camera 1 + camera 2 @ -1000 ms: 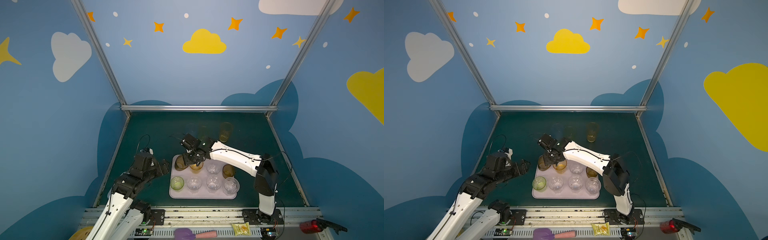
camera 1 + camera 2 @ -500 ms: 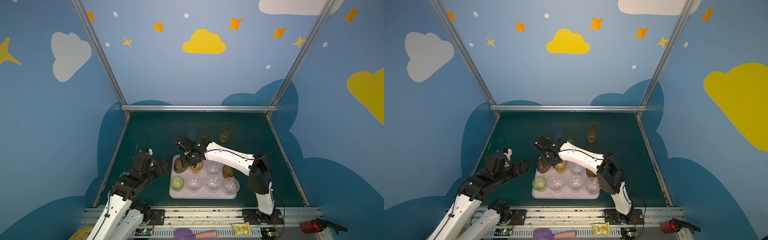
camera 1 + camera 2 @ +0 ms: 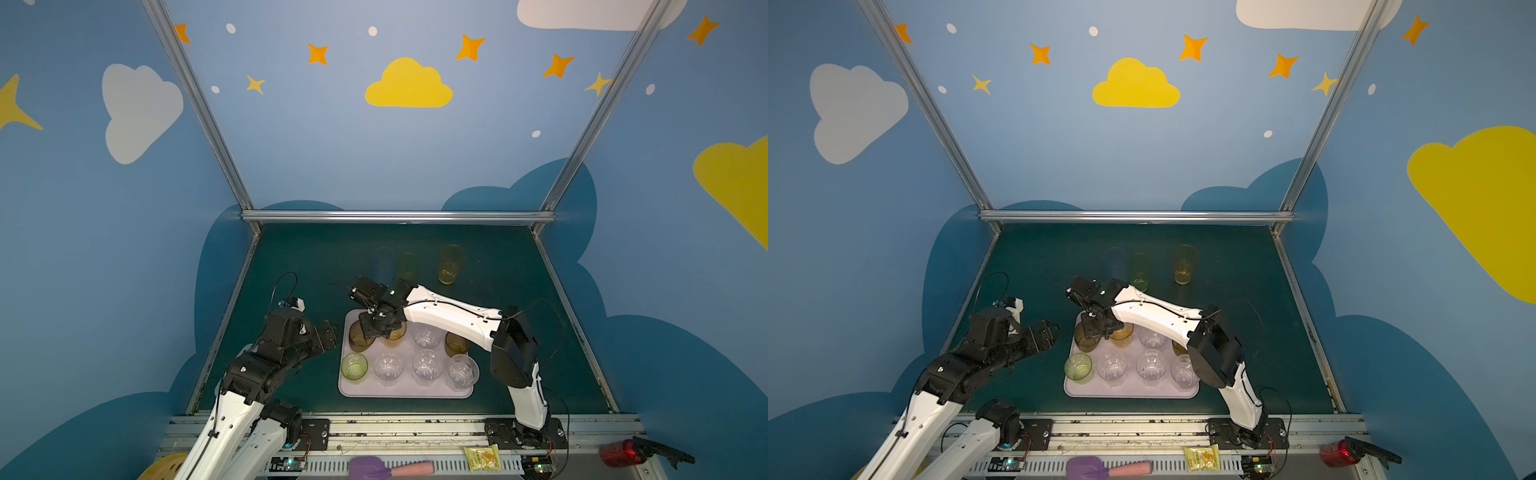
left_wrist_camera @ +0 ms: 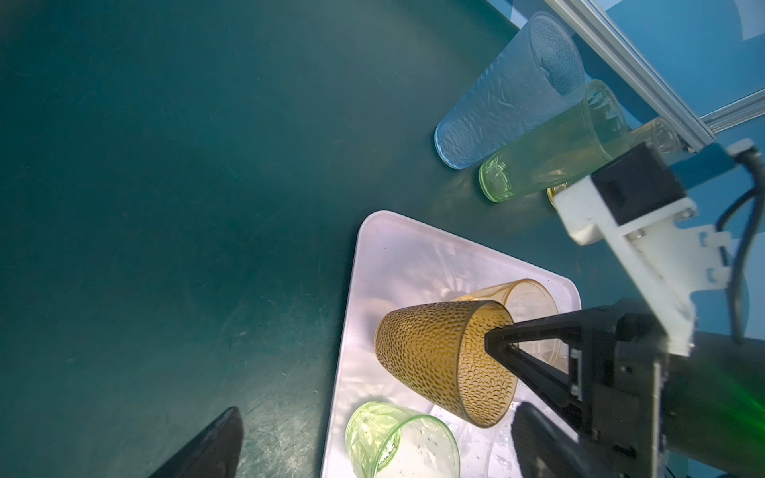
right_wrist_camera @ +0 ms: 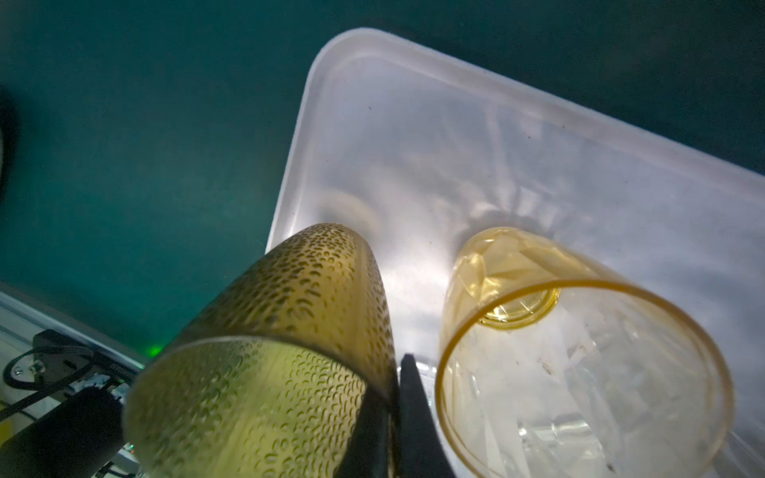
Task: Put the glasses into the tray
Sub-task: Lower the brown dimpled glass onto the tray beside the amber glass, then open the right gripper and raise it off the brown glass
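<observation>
Since a second ago the right arm has pulled in toward the left and dropped a little, so the short brown dimpled transparent tumbler [image 3: 359, 338] now hangs lower over the far-left corner of the flat pale pink-lilac rectangular tray [image 3: 399, 390]. Likely meaning: set-down nearly done, release is next. The right gripper [image 3: 376, 328] is clenched on the brown tumbler's rim wall, one finger inside and one outside, clearest in the right wrist view [image 5: 397, 372]. The tumbler is roughly upright; base contact with the tray can't be told, though a faint shadow under it hints it is just above. It sits just beside the short amber transparent tumbler [image 5: 579, 351], the outer finger squeezed between the two. The left gripper [image 3: 327, 333] is spread wide, empty, over the dark green mat [image 3: 311, 257] just beside the tray's left edge. The tall blue tumbler [image 3: 384, 266], tall green tumbler [image 3: 409, 266] and tall yellow tumbler [image 3: 451, 264] stand on the mat behind the tray, not yet placed
</observation>
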`<action>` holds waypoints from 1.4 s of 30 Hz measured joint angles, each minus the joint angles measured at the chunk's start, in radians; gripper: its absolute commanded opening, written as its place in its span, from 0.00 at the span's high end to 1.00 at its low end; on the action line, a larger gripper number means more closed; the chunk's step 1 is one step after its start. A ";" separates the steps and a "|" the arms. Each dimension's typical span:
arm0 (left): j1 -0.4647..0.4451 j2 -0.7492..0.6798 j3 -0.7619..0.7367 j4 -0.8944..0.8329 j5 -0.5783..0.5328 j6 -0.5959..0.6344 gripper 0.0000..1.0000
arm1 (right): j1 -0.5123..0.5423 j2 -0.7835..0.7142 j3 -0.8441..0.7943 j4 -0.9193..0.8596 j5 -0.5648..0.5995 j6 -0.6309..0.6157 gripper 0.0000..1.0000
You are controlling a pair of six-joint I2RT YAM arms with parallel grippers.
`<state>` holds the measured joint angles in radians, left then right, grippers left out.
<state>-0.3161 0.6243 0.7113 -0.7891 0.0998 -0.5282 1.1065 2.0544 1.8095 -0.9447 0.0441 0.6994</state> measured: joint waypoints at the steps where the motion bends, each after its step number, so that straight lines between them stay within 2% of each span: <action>1: 0.000 0.000 0.000 0.000 0.000 0.000 0.00 | 0.001 0.003 0.002 0.000 0.000 0.000 1.00; 9: 0.000 0.000 0.000 0.000 0.000 0.000 0.00 | 0.004 0.016 0.008 -0.002 -0.005 0.003 1.00; 12: 0.000 0.000 0.000 0.000 0.000 0.000 0.00 | 0.004 0.020 0.009 -0.002 -0.011 0.005 0.93; 16: 0.000 -0.010 0.000 0.000 0.000 0.000 0.00 | 0.004 0.033 0.014 -0.003 -0.020 0.011 0.90; 25: 0.000 -0.024 0.000 0.000 0.000 0.000 0.00 | 0.004 0.036 0.027 0.000 -0.024 0.024 0.74; 42: 0.000 -0.031 0.000 0.000 0.000 0.000 0.00 | 0.004 0.023 0.071 0.001 -0.003 0.026 0.73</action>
<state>-0.3161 0.5938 0.7109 -0.7887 0.1001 -0.5278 1.1103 2.0769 1.8805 -0.9436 0.0410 0.7258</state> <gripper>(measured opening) 0.997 0.274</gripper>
